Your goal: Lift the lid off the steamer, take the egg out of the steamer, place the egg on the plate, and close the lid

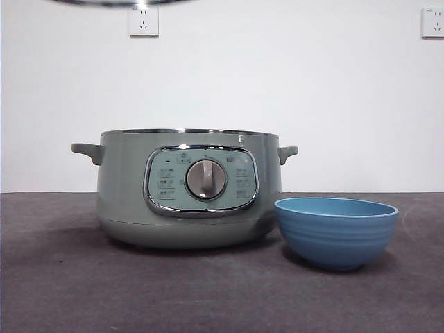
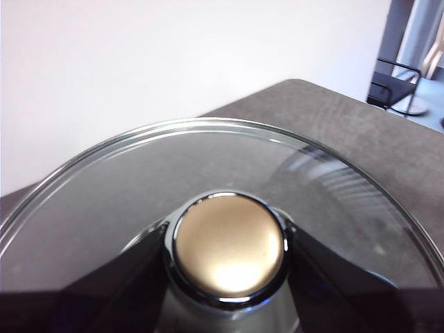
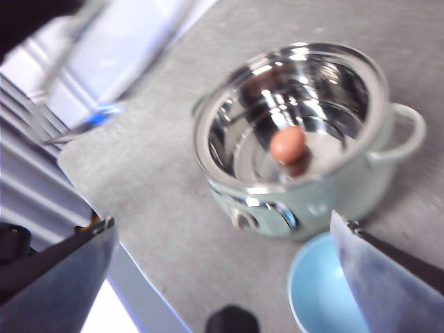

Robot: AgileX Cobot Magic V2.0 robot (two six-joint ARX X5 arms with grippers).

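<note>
Front view: your steamer [image 1: 187, 187] sits on the dark desk [image 1: 69, 291] with its top open, control panel and dial [image 1: 206, 179] facing the camera. Blue plate [image 1: 336, 232], really a deep bowl, stands just beside the steamer on the dial side, looks close to touching but you cannot tell. Only a sliver of the lid [image 1: 118, 2] rim shows at the top edge, high above the steamer.

Left wrist view: your left hand [image 2: 229, 267] is clamped on the lid's knob [image 2: 229, 246], one black jaw on each side of it. Glass dome and steel rim spread out around the knob. Lid is held up in the air, well clear of the desk, with a desk corner and the white wall visible through and past it.

Right wrist view: your right hand [image 3: 222, 277] hangs above the desk with jaws spread wide, nothing between them. Below it the steamer is uncovered, shiny steel inside, and the brown egg [image 3: 288, 146] sits near the middle of it. The plate is empty, next to the steamer's front panel. A blurred piece of the lid shows high to one side, off the steamer. Picture is soft, so fine detail on the panel cannot be read.
</note>
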